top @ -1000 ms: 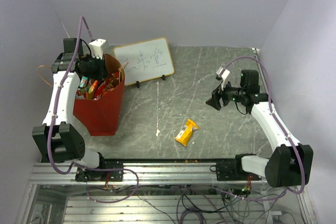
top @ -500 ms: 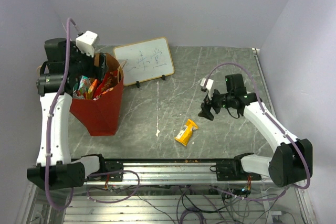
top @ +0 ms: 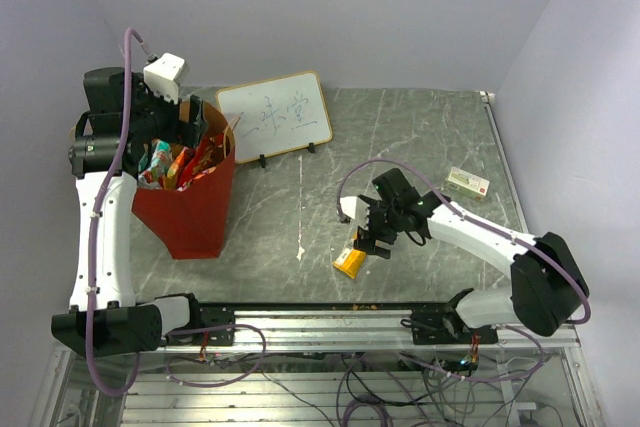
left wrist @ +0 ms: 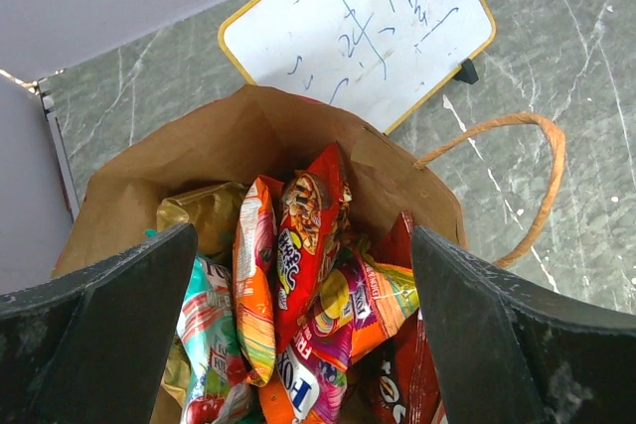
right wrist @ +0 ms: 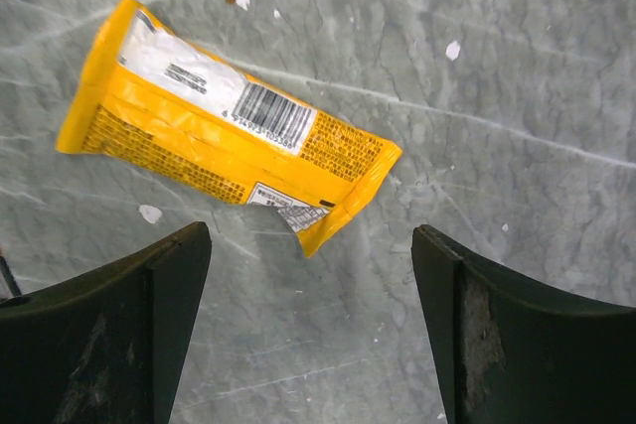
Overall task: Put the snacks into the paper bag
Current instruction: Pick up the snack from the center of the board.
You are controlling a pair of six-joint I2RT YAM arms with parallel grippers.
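The paper bag (top: 190, 209), red outside and brown inside (left wrist: 248, 136), stands at the left with several snacks in it: a red packet (left wrist: 310, 230), an orange one (left wrist: 253, 285) and a teal-white one (left wrist: 204, 320). My left gripper (top: 186, 123) hangs open above the bag's mouth (left wrist: 303, 345), holding nothing. One yellow snack pack (top: 350, 262) lies flat on the table near the front middle. My right gripper (top: 372, 239) is open just above it; in the right wrist view the pack (right wrist: 219, 126) lies ahead of the fingertips (right wrist: 313, 335), not between them.
A white framed board (top: 275, 115) with writing leans behind the bag. A small white box (top: 467, 181) lies at the right. The bag's loop handle (left wrist: 532, 181) hangs out toward the board. Crumbs dot the grey table (top: 420, 127).
My left gripper has opened and lifted out of the bag's mouth. The right arm has swung left and down from the right side to the yellow pack, uncovering the white box.
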